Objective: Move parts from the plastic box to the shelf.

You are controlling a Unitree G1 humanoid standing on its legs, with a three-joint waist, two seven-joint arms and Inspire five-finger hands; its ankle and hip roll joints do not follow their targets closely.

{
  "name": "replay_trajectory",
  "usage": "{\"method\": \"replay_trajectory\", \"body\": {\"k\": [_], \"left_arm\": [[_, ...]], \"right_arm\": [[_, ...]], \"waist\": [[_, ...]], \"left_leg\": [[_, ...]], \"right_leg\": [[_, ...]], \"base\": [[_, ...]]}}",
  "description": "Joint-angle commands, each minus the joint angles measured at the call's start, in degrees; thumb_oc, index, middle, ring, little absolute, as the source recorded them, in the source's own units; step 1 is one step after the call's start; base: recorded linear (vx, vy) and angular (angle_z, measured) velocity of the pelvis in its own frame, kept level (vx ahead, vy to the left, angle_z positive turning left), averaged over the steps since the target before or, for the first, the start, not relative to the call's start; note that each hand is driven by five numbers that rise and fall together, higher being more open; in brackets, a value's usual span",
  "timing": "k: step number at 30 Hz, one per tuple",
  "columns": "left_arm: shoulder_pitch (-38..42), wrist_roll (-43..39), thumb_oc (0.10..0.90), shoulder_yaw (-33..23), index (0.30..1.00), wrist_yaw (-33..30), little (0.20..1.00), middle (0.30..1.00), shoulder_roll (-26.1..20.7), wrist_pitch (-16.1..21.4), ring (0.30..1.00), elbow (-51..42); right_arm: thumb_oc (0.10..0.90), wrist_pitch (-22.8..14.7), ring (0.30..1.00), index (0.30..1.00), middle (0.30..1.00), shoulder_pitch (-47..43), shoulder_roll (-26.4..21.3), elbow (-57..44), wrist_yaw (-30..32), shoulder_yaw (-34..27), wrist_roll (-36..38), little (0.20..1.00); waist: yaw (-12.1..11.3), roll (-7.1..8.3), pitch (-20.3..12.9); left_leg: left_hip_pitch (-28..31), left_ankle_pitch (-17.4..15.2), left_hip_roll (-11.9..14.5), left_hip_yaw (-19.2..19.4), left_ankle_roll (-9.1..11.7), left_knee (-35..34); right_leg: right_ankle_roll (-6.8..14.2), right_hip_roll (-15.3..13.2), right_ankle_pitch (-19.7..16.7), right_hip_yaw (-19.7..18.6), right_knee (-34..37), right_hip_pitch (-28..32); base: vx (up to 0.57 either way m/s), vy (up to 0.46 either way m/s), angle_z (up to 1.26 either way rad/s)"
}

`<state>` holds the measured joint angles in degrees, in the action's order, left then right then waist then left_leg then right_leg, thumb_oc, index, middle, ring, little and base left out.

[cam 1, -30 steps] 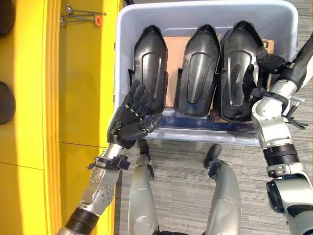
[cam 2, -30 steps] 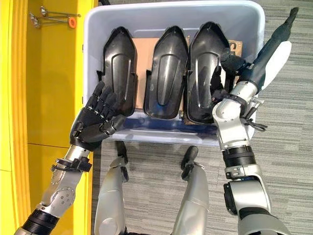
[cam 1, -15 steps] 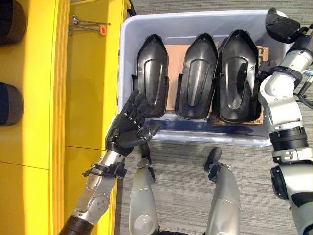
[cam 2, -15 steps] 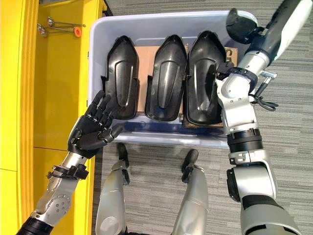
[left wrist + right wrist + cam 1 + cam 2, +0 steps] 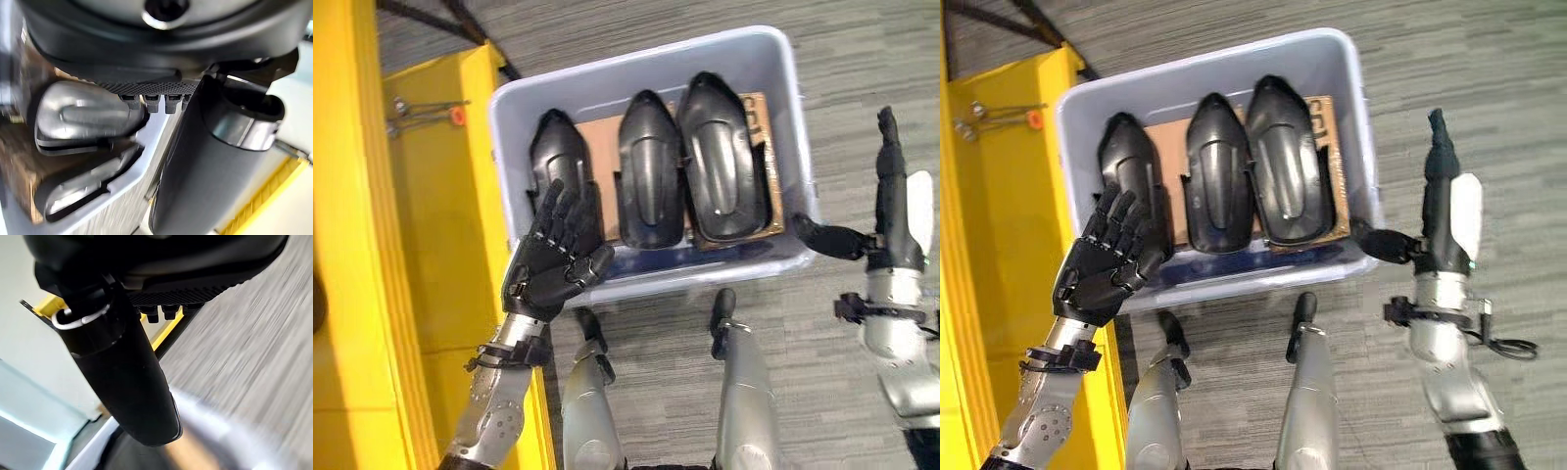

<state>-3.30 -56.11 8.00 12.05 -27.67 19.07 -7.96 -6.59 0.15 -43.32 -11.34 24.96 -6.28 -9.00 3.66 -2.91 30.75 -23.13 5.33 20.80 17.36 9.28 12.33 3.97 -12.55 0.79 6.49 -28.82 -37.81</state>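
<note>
Three black moulded parts stand side by side in the pale plastic box: a left part, a middle part and a right part. My left hand hovers open, fingers spread, over the box's near left corner, just in front of the left part and holding nothing. Its wrist view looks past the thumb at the parts. Outside the box, off its near right corner, my right hand is open and empty, fingers straight and thumb pointing at the box. The yellow shelf runs along the left.
A brown cardboard sheet lies under the parts in the box. Metal hooks with an orange tip rest on the shelf beside the box's far left corner. Grey carpet floor lies to the right of the box.
The camera has shifted, so the box looks smaller and turned. My right hand has come away from the right part and out of the box to its right side. The left hand keeps its place.
</note>
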Motion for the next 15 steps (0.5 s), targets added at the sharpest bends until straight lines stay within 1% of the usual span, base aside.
{"method": "replay_trajectory", "body": {"k": [1, 3, 4, 5, 7, 9, 11, 13, 14, 15], "left_arm": [[0.0, -1.5, 0.9, -3.3, 1.0, 3.6, 1.0, 1.0, -2.5, 6.0, 1.0, -8.8], [-0.5, -1.9, 0.9, -4.1, 1.0, 3.7, 1.0, 1.0, -3.1, 5.9, 1.0, -8.9], [-0.6, -2.0, 0.9, -4.6, 1.0, 3.5, 1.0, 1.0, -3.7, 5.7, 1.0, -9.1], [-0.7, -2.2, 0.9, -4.9, 1.0, 3.6, 1.0, 1.0, -3.9, 5.6, 1.0, -9.0], [-0.8, -2.3, 0.9, -5.1, 1.0, 3.4, 1.0, 1.0, -4.2, 5.3, 1.0, -9.1], [-0.9, -1.8, 0.9, -5.2, 1.0, 3.2, 1.0, 1.0, -4.7, 5.0, 1.0, -9.2], [-0.6, -1.3, 0.9, -4.7, 1.0, 2.6, 1.0, 1.0, -5.0, 4.6, 1.0, -9.3], [-0.2, -0.7, 0.9, -4.4, 1.0, 2.9, 1.0, 1.0, -4.9, 3.8, 1.0, -9.5], [0.0, -0.4, 0.9, -4.3, 1.0, 3.2, 1.0, 1.0, -4.8, 3.4, 1.0, -9.8], [0.0, -0.4, 0.9, -4.2, 1.0, 3.2, 1.0, 1.0, -4.8, 3.4, 1.0, -9.9]], "right_arm": [[0.9, -9.5, 1.0, 1.0, 1.0, -7.3, -3.9, -10.8, -0.1, -5.4, -2.5, 1.0], [0.9, -10.1, 1.0, 1.0, 1.0, -5.5, -5.2, -11.3, -1.4, -6.7, -2.2, 1.0], [0.9, -10.6, 1.0, 1.0, 1.0, -4.1, -6.1, -11.8, -2.1, -7.1, -3.4, 1.0], [0.9, -10.5, 1.0, 1.0, 1.0, -3.6, -6.4, -11.8, -2.5, -7.0, -3.2, 1.0], [0.9, -11.0, 1.0, 1.0, 1.0, -3.3, -6.8, -11.5, -1.9, -6.6, -3.8, 1.0], [0.9, -12.8, 1.0, 1.0, 1.0, -3.5, -7.1, -11.3, -0.6, -5.8, -7.0, 1.0], [0.9, -13.9, 1.0, 1.0, 1.0, -6.0, -7.9, -11.1, 0.0, -4.5, -9.7, 1.0], [0.9, -13.9, 1.0, 1.0, 1.0, -9.4, -9.1, -10.8, -1.5, -3.0, -10.3, 1.0], [0.9, -14.3, 1.0, 1.0, 1.0, -11.0, -9.4, -11.0, -3.1, -2.1, -10.1, 1.0], [0.9, -14.1, 1.0, 1.0, 1.0, -11.4, -9.4, -11.0, -3.5, -1.8, -10.2, 1.0]], "waist": [[0.2, 3.22, -1.0], [0.5, 3.73, -1.0], [0.6, 4.17, -1.0], [0.5, 4.3, -1.0], [0.3, 4.47, -1.0], [-0.1, 4.73, -1.0], [-0.8, 4.67, -1.0], [-1.7, 4.38, -1.0], [-2.2, 4.22, -1.0], [-2.3, 4.18, -1.0]], "left_leg": [[0.4, -6.6, 2.1, 0.6, -0.9, 4.3], [0.8, -6.9, 2.1, 0.8, -0.8, 4.3], [0.9, -7.1, 2.1, 1.0, -0.8, 4.5], [0.7, -7.3, 2.1, 0.9, -0.8, 4.9], [0.3, -7.6, 2.1, 0.7, -0.9, 5.5], [-0.8, -7.9, 1.9, 0.1, -1.1, 6.5], [-2.3, -8.1, 1.8, -0.7, -1.0, 7.2], [-4.1, -7.7, 1.7, -1.7, -0.7, 7.2], [-5.1, -7.4, 1.6, -2.2, -0.7, 7.0], [-5.4, -7.4, 1.6, -2.3, -0.6, 7.0]], "right_leg": [[4.4, -2.7, 5.0, 2.4, 1.4, 5.5], [5.0, -2.8, 4.4, 2.0, 2.5, 6.0], [5.3, -2.8, 4.1, 1.8, 3.2, 6.4], [5.3, -2.7, 4.1, 1.8, 3.3, 6.5], [5.3, -2.7, 4.0, 2.0, 3.4, 6.6], [5.4, -2.7, 3.9, 2.3, 3.2, 6.3], [5.4, -2.8, 3.8, 2.8, 3.0, 5.7], [5.6, -3.1, 3.3, 3.2, 3.6, 4.7], [5.7, -3.4, 3.1, 3.4, 3.7, 4.0], [5.7, -3.5, 3.0, 3.4, 3.7, 3.7]], "base": [[-0.01, 0.017, -0.27], [0.0, -0.007, -0.18], [0.0, -0.029, -0.07], [0.0, -0.037, 0.02], [0.01, -0.04, 0.03], [0.01, -0.08, 0.06], [0.01, -0.091, 0.06], [-0.01, -0.087, 0.11], [-0.01, -0.068, 0.11], [-0.02, -0.044, 0.11]]}}
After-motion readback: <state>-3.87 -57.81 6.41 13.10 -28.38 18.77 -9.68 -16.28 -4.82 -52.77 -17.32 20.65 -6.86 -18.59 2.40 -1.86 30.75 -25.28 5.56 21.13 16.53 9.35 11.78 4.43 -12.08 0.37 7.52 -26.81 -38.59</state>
